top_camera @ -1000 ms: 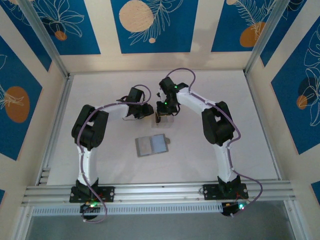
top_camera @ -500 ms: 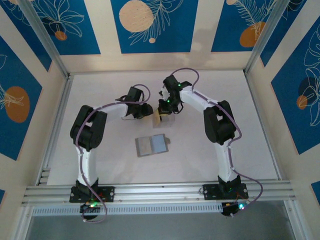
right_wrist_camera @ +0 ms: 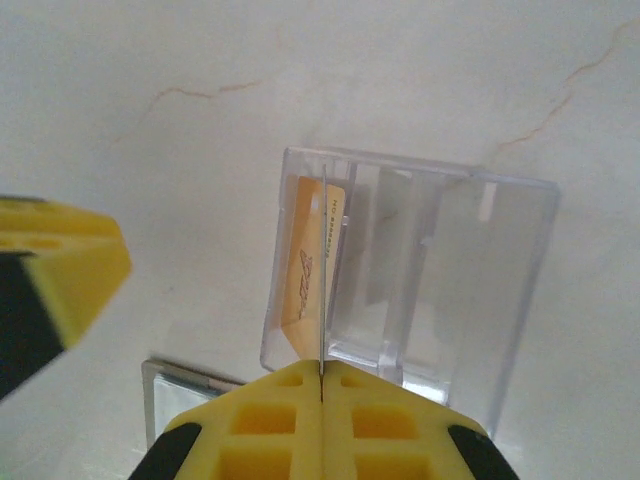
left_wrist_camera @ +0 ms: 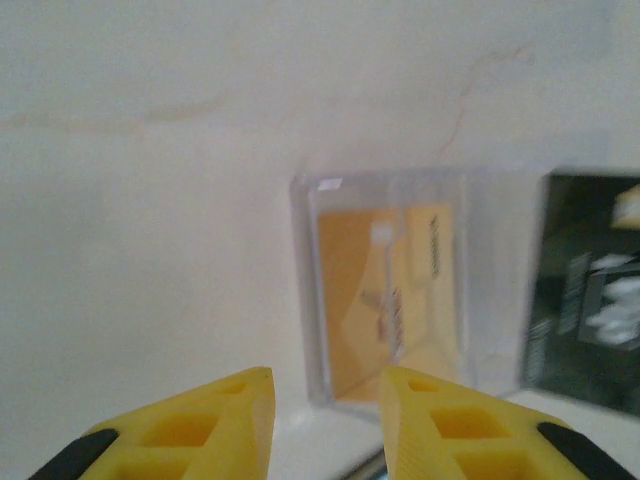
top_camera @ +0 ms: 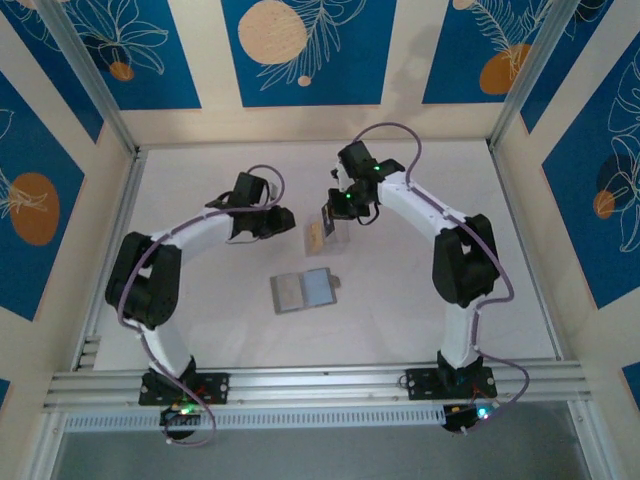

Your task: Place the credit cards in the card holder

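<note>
My right gripper [right_wrist_camera: 322, 372] [top_camera: 332, 212] is shut on a black credit card [left_wrist_camera: 585, 290], which I see edge-on as a thin line [right_wrist_camera: 323, 280] above the clear plastic case [right_wrist_camera: 400, 280] [top_camera: 320, 237]. A tan credit card [left_wrist_camera: 385, 290] [right_wrist_camera: 305, 280] lies inside that case. My left gripper [left_wrist_camera: 325, 385] [top_camera: 280, 222] is open with nothing between its fingers, just left of the case. The card holder [top_camera: 303, 290] lies unfolded on the table nearer the arm bases, tan on the left and pale blue on the right; its grey edge [right_wrist_camera: 185, 395] shows below the case.
The white table [top_camera: 220, 330] is ringed by a low metal frame [top_camera: 300, 385] at the front and patterned walls. The clear case stands between the two grippers, a little beyond the card holder.
My right gripper has risen and drawn back from the case with the black card in it. My left arm has swung out to the left, away from the case.
</note>
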You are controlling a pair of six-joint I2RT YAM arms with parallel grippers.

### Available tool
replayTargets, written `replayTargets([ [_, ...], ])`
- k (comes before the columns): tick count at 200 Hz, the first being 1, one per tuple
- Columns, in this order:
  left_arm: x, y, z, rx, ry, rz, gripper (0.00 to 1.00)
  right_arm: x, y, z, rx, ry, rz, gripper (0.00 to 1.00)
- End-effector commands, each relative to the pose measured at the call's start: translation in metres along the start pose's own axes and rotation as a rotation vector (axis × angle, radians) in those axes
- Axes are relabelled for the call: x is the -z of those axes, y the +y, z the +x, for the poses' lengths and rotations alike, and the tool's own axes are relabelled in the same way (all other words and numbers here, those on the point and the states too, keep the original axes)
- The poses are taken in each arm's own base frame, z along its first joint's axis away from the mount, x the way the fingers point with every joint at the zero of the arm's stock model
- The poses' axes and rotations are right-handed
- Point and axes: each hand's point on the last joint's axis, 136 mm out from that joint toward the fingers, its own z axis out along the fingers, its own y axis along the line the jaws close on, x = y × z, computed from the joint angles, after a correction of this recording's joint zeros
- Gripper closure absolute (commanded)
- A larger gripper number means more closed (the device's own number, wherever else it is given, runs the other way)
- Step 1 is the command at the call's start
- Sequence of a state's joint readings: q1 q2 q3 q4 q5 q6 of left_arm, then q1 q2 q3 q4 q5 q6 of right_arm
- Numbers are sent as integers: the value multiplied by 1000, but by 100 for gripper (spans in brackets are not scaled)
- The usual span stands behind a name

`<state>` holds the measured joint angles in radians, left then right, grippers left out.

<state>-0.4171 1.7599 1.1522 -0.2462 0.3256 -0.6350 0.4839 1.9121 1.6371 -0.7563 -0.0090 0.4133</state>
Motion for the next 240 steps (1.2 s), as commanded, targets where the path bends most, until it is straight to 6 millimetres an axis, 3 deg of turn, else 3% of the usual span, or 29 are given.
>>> replayTargets([
  [1, 7, -7, 41, -89, 91, -8, 67, 17, 1, 4, -6, -44, 3, 100],
  [33, 6, -4, 81, -173, 153, -72, 67, 18, 15, 31, 22, -36, -46, 100],
  [64, 4, 17, 112, -232, 203, -185, 69, 14, 38, 60, 52, -16, -171, 100],
  [85, 6, 31, 124, -228, 209, -223, 70, 11, 45, 69, 50, -18, -224, 100],
  [125, 10, 50, 140, -218, 215, -261, 71, 0, 55, 86, 39, 23, -311, 100],
  [154, 10, 58, 143, -227, 210, -286, 71, -23, 61, 105, 33, 59, -343, 100],
  [196, 10, 64, 148, -246, 225, -317, 72, -52, 74, 118, 46, 70, -406, 100],
  [240, 11, 70, 152, -248, 226, -339, 73, -74, 67, 124, 12, 80, -397, 100],
])
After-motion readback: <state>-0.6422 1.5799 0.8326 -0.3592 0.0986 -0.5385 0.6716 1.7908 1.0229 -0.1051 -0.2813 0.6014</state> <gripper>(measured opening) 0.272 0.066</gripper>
